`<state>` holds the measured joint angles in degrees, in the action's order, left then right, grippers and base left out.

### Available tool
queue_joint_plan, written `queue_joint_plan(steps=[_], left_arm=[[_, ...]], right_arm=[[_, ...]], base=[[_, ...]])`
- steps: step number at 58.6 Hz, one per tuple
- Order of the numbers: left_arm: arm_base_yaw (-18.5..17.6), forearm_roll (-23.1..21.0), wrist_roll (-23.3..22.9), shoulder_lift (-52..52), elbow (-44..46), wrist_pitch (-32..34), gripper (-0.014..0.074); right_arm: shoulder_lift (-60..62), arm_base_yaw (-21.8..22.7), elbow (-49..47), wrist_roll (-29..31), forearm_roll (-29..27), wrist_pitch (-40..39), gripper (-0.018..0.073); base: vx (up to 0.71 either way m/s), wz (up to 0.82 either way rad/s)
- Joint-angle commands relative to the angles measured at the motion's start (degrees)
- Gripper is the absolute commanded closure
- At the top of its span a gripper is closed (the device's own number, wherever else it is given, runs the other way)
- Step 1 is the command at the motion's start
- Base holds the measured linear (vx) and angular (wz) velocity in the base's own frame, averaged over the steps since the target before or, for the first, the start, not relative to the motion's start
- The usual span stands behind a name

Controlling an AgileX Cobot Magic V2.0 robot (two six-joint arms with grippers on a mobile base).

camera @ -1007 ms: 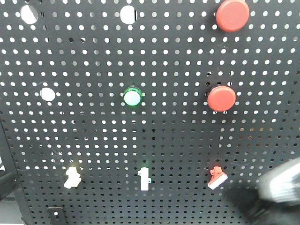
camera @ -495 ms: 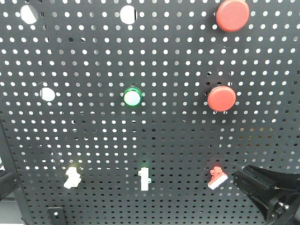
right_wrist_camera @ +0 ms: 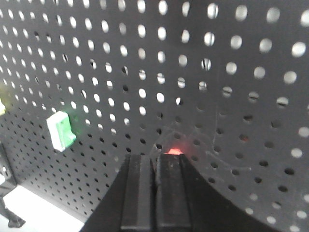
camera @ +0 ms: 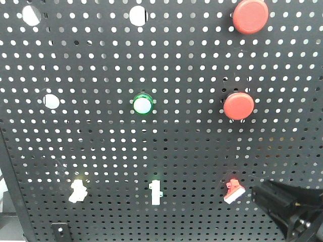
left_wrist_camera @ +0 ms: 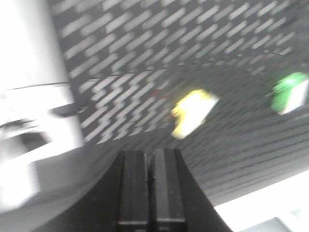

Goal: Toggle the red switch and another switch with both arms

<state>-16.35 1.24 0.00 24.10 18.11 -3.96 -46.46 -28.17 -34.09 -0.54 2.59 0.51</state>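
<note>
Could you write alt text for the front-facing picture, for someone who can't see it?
A black pegboard carries a bottom row of three small switches: a cream switch, a white bar-shaped toggle and a red switch. A black robot hand sits just right of the red switch. Above are two round red buttons and a green-ringed button.

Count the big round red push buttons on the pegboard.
2. One red push button sits at the top right of the pegboard; the other is directly below it, right of the green button. None appear hidden.
</note>
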Motion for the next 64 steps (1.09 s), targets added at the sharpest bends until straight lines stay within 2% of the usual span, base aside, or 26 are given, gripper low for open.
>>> queue_joint_plan(steps=[1, 9, 16, 19, 22, 64], left_arm=[[3.72, 0.09, 0.0, -5.62, -4.54, 6.11, 0.0594], [10.05, 0.09, 0.0, -16.38, -14.58, 6.11, 0.0594], [13.15, 0.66, 0.0, -24.16, -21.04, 6.5, 0.0594], [13.95, 0.6, 0.0, -26.45, -20.72, 1.68, 0.0594], [14.52, 0.85, 0.0, -25.56, -20.65, 1.38, 0.0594], [14.52, 0.53, 0.0, -25.02, -20.71, 0.78, 0.0594]], right_arm=[[0.4, 0.25, -1.8, -0.12, -0.06, -4.6, 0.0566], [0.4, 0.25, -1.8, -0.12, -0.06, -4.66, 0.0566], [0.4, 0.25, -1.8, -0.12, -0.06, -4.66, 0.0566], [0.4, 0.25, -1.8, -0.12, -0.06, -4.66, 0.0566], [0.4, 0.25, -1.8, -0.12, -0.06, -4.66, 0.0566], [0.4, 0.25, -1.8, -0.12, -0.06, -4.59, 0.0566]], base=[[0.0, 0.0], [0.0, 0.0], [0.0, 0.0], [0.0, 0.0], [0.0, 0.0], [0.0, 0.0]])
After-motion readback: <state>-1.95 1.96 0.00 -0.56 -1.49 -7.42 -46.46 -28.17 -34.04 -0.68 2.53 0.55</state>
